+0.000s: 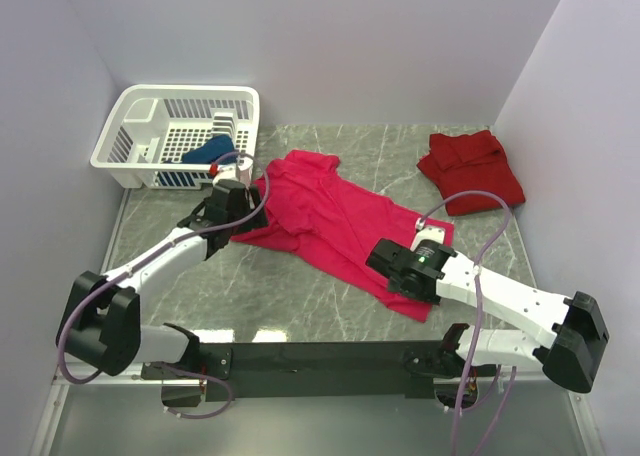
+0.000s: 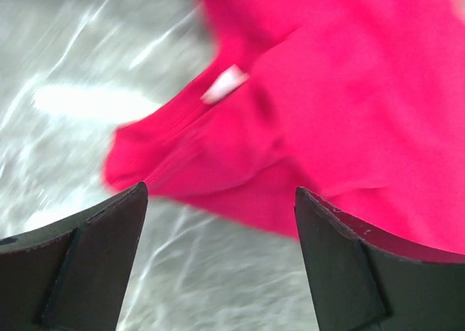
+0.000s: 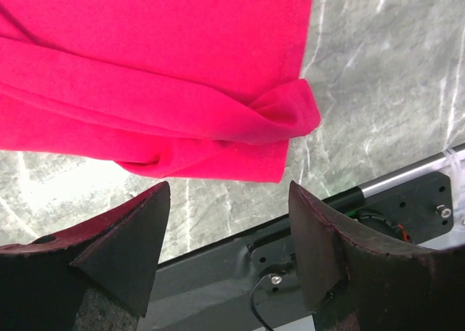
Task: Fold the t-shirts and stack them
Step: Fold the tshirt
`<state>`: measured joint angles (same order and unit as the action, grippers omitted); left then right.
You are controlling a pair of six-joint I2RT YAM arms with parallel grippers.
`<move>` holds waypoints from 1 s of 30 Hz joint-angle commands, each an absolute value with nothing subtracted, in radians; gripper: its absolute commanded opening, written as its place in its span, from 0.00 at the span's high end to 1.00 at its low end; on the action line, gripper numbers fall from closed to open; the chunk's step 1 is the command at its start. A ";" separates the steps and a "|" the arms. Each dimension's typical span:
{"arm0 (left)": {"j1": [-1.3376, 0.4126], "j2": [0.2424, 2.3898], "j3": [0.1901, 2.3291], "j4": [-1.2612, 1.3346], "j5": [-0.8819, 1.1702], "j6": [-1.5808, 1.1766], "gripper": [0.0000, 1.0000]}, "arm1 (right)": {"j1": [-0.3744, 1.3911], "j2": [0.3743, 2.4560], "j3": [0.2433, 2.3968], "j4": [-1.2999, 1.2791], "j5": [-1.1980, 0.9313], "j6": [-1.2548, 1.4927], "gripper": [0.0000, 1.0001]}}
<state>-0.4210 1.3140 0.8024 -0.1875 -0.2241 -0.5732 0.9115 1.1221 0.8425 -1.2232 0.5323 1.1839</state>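
Note:
The magenta t-shirt point(image 1: 335, 216) lies spread and rumpled across the middle of the marble table. The darker red t-shirt point(image 1: 470, 169) lies bunched at the back right. The dark blue t-shirt point(image 1: 208, 152) sits in the white basket point(image 1: 165, 116) at the back left. My left gripper point(image 1: 232, 219) is open and empty, hovering at the magenta shirt's left edge point(image 2: 240, 157), near its collar and white label point(image 2: 224, 84). My right gripper point(image 1: 400, 276) is open and empty above the shirt's near hem corner point(image 3: 280, 120).
The black base rail point(image 1: 320, 358) runs along the table's near edge and shows under the right fingers point(image 3: 254, 251). Grey walls close in the left, back and right sides. A white tag point(image 1: 430, 238) lies by the shirt's left edge.

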 commanded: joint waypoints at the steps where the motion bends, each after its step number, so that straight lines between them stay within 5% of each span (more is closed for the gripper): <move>1: -0.419 1.304 0.776 -0.213 -0.325 -0.609 0.11 | 0.907 1.121 0.836 -1.180 0.528 1.167 0.27; 20: -0.384 1.509 0.818 -0.167 -0.354 -0.569 0.28 | 0.920 1.094 0.781 -1.184 0.460 1.195 0.29; 30: -0.359 1.535 0.860 -0.166 -0.348 -0.548 0.92 | 0.942 1.129 0.773 -1.299 0.468 1.261 0.32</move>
